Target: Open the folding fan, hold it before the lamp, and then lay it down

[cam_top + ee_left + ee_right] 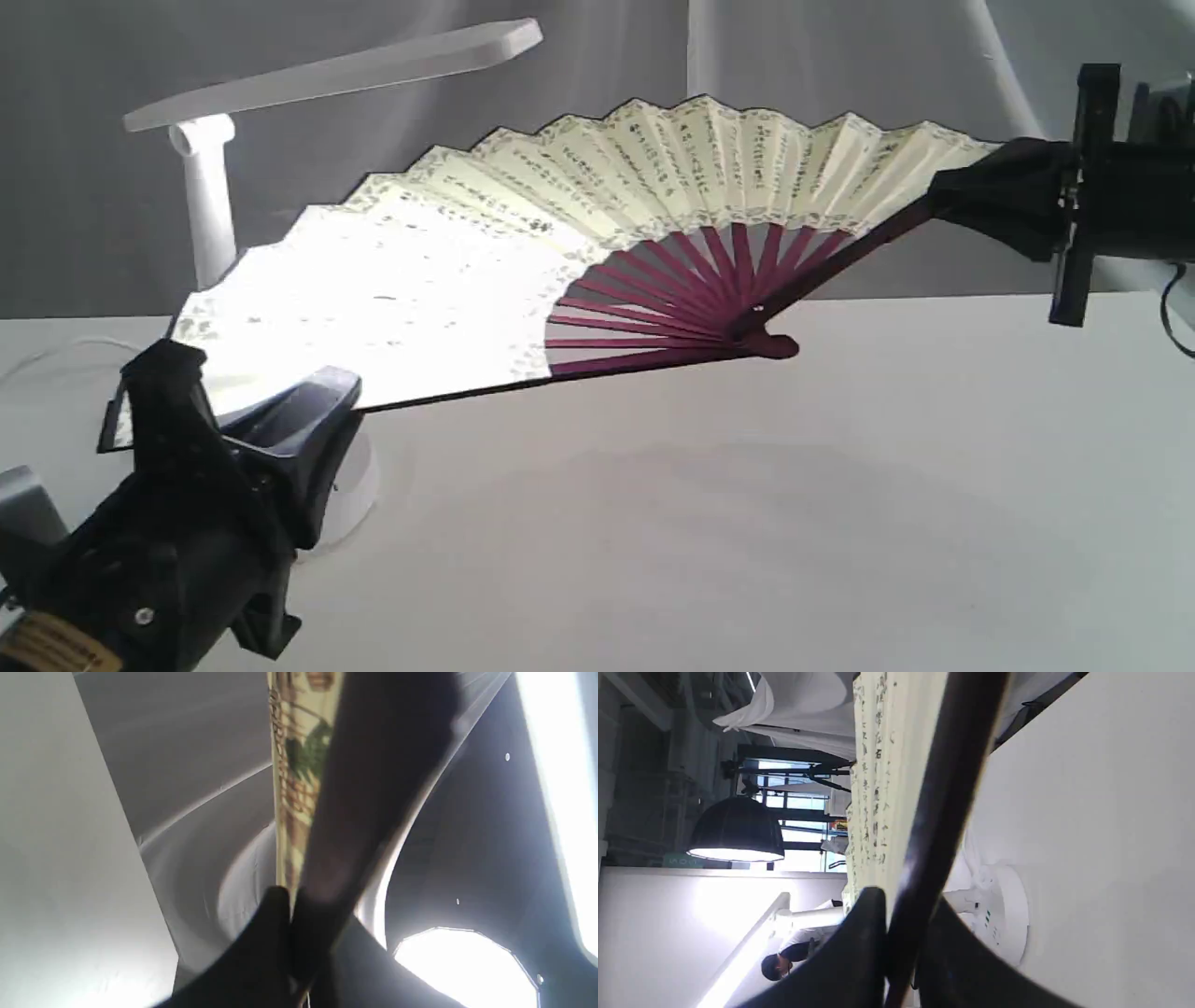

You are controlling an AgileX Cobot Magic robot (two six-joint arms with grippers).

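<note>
The folding fan (pixel 560 215) is spread wide and held in the air above the white table (pixel 747 523), in front of the lit desk lamp (pixel 210 205), whose glare whitens the left half of the leaf. The left gripper (pixel 238 406) is clamped on one guard and the right gripper (pixel 938 201) on the other; only the exterior view shows both ends together.

The left wrist view alone shows the floral border (pixel 303 765) close up, pinched with the dark guard between the fingers (pixel 266 933). It also shows a bright many-sided shape (pixel 462 966), perhaps a studio light, though it is too blurred to say.

The right wrist view alone shows the lamp's round base (pixel 1008 914) with sockets, a dark dome light (pixel 735 830), windows, and a person (pixel 784 956) bent over. A grey backdrop (pixel 75 233) hangs behind the table.
</note>
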